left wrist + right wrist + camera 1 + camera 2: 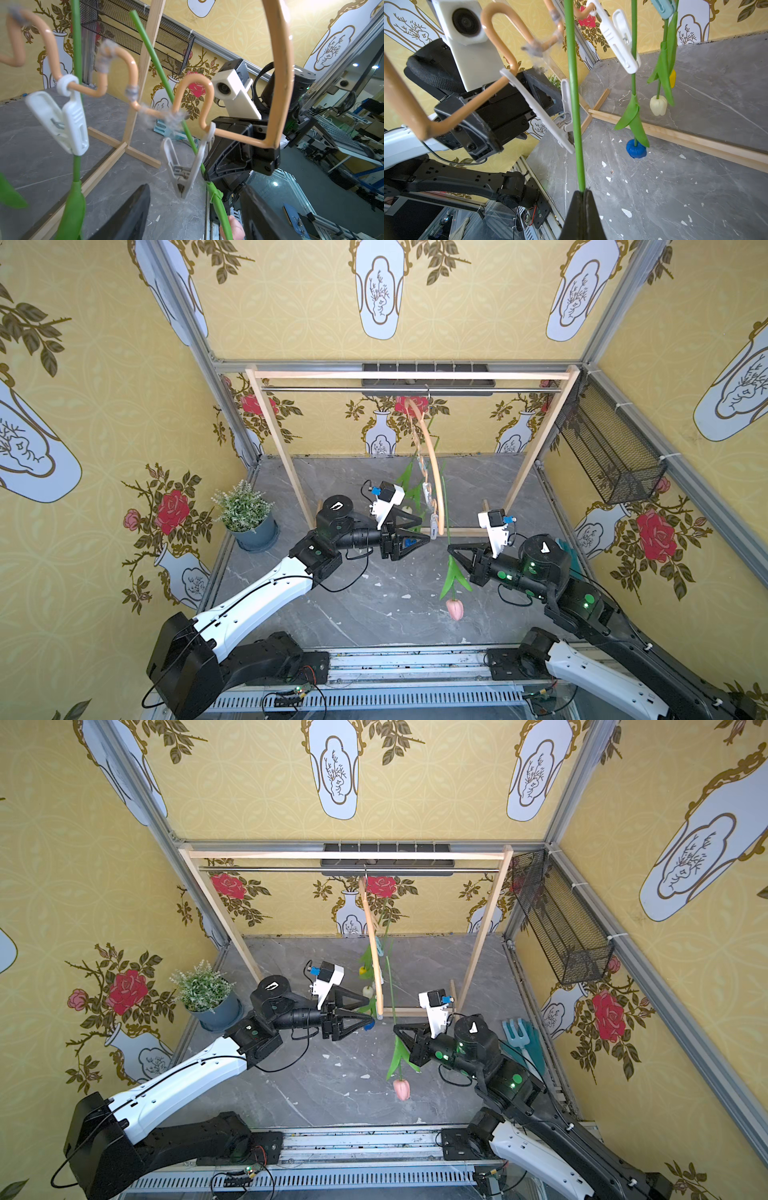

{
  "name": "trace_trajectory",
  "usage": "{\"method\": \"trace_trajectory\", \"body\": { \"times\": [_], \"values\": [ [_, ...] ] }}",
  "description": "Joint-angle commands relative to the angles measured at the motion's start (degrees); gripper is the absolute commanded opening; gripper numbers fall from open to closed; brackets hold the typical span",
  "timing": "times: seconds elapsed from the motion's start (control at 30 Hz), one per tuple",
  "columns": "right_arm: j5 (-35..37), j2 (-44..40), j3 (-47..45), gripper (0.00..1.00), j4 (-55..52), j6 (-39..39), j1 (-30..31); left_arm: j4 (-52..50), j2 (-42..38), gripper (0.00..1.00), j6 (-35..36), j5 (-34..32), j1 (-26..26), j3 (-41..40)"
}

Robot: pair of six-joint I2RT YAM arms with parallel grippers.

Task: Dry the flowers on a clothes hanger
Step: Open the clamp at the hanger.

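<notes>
Pink tulip (454,609) is held head-down by its stem in the clamped right gripper (451,549), beside the end clip (182,166) but not clearly pinched, left gripper (428,531) parted alongside; blue tulip (636,148), white tulip (658,105) and yellow tulip (672,75) are already clipped to the hanger (434,464) beyond.

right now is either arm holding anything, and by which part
Right gripper pinches the pink tulip by its stem, above the leaves; left gripper is open, holding nothing.
</notes>
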Motion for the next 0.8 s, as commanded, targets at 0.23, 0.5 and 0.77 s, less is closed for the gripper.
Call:
{"method": "trace_trajectory", "body": {
  "times": [0.23,0.5,0.77],
  "values": [
    [-0.26,-0.66,-0.06,0.0,3.25,-0.19,0.03,1.98,3.76,0.74,1.21,3.73,0.14,4.19],
    [-0.52,-0.81,0.19,0.0,3.21,-0.2,0.06,1.33,6.17,0.74,2.58,3.2,0.14,6.52],
    [-0.91,-0.98,0.1,0.0,3.47,-0.08,0.04,-0.6,7.58,0.71,4.39,1.85,0.13,8.32]
  ]
}}
